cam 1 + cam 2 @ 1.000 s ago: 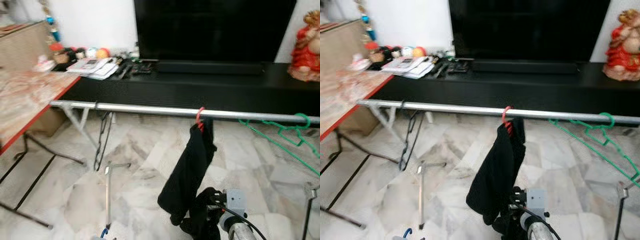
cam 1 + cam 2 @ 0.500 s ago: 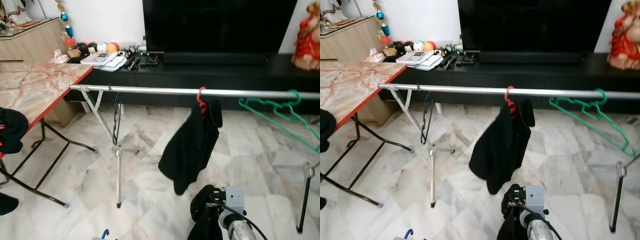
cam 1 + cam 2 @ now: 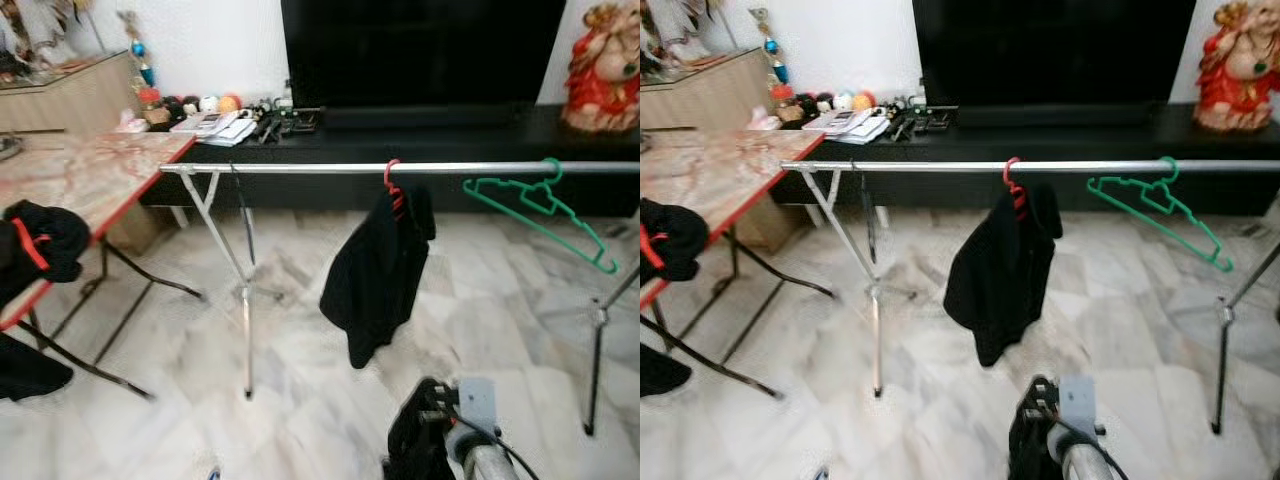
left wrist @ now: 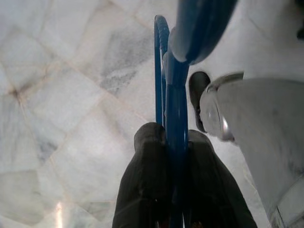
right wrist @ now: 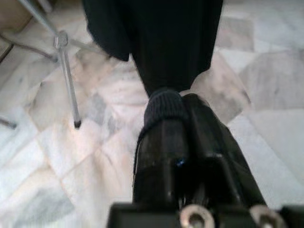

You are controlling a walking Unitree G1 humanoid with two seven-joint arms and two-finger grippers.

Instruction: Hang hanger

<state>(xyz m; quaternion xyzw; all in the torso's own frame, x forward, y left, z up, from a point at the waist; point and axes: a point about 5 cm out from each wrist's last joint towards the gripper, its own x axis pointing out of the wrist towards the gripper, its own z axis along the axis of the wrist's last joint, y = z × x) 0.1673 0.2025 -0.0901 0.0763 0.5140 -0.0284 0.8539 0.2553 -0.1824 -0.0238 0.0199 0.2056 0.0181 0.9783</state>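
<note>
A silver rail [image 3: 300,169] runs across the room on tripod legs. A black garment [image 3: 375,270] hangs from it on a red hanger [image 3: 392,185]. An empty green hanger [image 3: 540,205] hangs further right. In the left wrist view my left gripper [image 4: 166,135] is shut on a blue hanger [image 4: 164,71], low over the marble floor. My right gripper [image 3: 415,430] is low in front of me, short of the hanging garment. Its black fingers [image 5: 161,142] are pressed together, with black ribbed cloth at their tips.
A red-edged marble-top table [image 3: 100,175] stands at the left with another black garment [image 3: 45,235] on a red hanger draped over its edge. A rack leg [image 3: 246,330] stands ahead on the left. Behind the rail are a black TV bench [image 3: 450,125] and a red figurine [image 3: 600,70].
The camera has pulled back and shifted, so the rack looks farther off and the table's black garment has come into view. The garment and green hanger stay on the rail.
</note>
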